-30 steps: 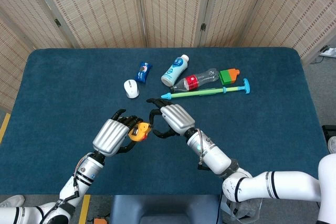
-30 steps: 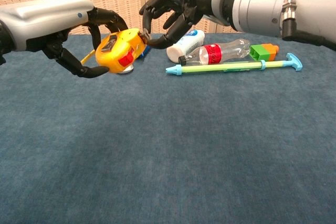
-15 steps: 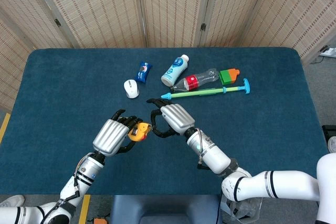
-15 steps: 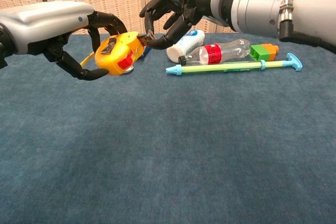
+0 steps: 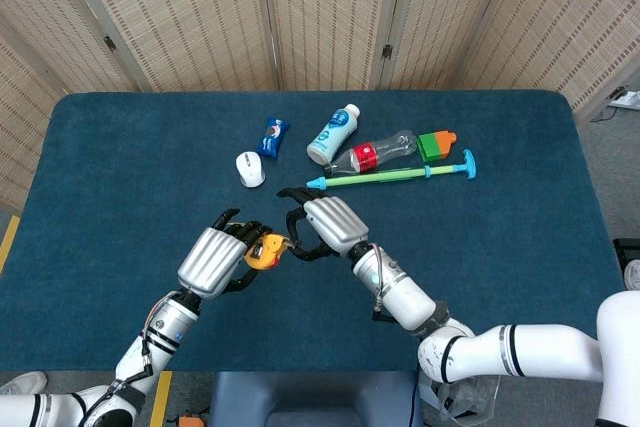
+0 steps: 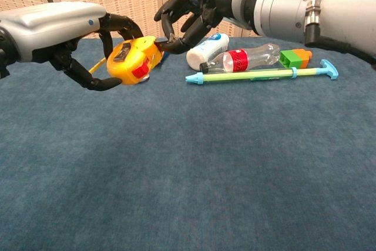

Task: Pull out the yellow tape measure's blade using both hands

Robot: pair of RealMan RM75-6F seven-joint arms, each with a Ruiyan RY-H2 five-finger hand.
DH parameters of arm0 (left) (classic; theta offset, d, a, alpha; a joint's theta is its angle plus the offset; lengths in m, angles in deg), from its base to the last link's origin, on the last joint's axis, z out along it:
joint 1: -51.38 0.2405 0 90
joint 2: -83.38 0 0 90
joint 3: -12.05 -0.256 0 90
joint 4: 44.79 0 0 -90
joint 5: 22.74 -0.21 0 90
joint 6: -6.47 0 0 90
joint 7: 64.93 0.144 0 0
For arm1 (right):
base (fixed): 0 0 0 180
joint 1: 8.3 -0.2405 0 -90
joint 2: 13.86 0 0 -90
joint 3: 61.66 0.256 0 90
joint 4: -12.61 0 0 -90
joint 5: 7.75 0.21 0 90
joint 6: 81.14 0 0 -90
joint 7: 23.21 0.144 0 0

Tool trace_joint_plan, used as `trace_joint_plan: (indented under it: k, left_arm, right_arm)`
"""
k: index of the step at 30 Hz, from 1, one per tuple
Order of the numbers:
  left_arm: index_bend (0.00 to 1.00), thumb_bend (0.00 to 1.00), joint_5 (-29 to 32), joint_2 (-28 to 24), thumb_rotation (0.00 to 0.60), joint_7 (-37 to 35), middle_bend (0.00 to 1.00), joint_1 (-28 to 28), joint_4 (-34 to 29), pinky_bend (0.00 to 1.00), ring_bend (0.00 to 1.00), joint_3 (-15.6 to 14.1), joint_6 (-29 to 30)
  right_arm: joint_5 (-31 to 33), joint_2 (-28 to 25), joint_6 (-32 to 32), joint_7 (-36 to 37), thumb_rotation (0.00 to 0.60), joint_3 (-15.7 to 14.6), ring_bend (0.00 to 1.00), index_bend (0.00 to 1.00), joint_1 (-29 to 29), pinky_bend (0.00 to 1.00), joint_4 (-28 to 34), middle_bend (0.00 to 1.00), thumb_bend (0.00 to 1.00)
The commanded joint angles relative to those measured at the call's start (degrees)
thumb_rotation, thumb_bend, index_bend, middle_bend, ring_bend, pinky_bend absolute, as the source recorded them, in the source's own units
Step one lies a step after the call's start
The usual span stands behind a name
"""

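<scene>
My left hand point(image 6: 59, 24) grips the yellow tape measure point(image 6: 132, 61) and holds it up off the blue table, red button facing forward. In the head view the case point(image 5: 265, 250) peeks out from between the left hand point(image 5: 210, 261) and the right hand point(image 5: 326, 226). The right hand point(image 6: 202, 1) reaches in from the right. Its thumb and a fingertip pinch the blade tip at the case's upper right corner, with the other fingers spread. No length of blade shows between the hands.
At the back of the table lie a white mouse point(image 5: 250, 168), a blue packet point(image 5: 272, 136), a white bottle point(image 5: 334, 133), a clear bottle with a red label point(image 5: 375, 154), a green and orange block point(image 5: 436, 144) and a long green and blue stick point(image 5: 395, 176).
The left hand has tipped the tape measure a little and lowered it slightly. The right hand's fingertips have closed in on the case's corner.
</scene>
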Motion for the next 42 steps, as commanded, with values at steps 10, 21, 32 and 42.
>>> trace_joint_plan:
  k: [10, 21, 32, 42]
  left_arm:
    - [0.46, 0.40, -0.6, -0.8, 0.600, -1.9, 0.49, 1.0, 1.9, 0.17, 0.43, -0.6, 0.1]
    - [0.46, 0.40, -3.9, -0.4, 0.600, -7.3, 0.49, 3.0, 10.7, 0.16, 0.43, -2.9, -0.7]
    - [0.46, 0.40, -7.0, -0.5, 0.600, -12.6, 0.49, 4.4, 19.3, 0.16, 0.43, -4.1, -1.9]
    - [0.46, 0.40, -10.2, 0.7, 0.600, -16.4, 0.49, 5.3, 26.5, 0.15, 0.43, -4.5, -2.1]
  right_arm:
    - [-0.8, -1.4, -0.7, 0.3, 0.600, -0.1, 0.14, 0.70, 1.0, 0.15, 1.4, 0.20, 0.37]
    - [-2.9, -9.0, -0.8, 3.3, 0.600, -0.5, 0.15, 0.70, 5.0, 0.15, 7.2, 0.20, 0.37]
    - [-7.3, -19.4, 0.8, 10.2, 0.600, -0.4, 0.15, 0.70, 10.5, 0.15, 13.1, 0.20, 0.37]
    - [-14.0, -29.2, 2.3, 19.4, 0.600, 0.1, 0.15, 0.70, 16.4, 0.15, 16.8, 0.20, 0.37]
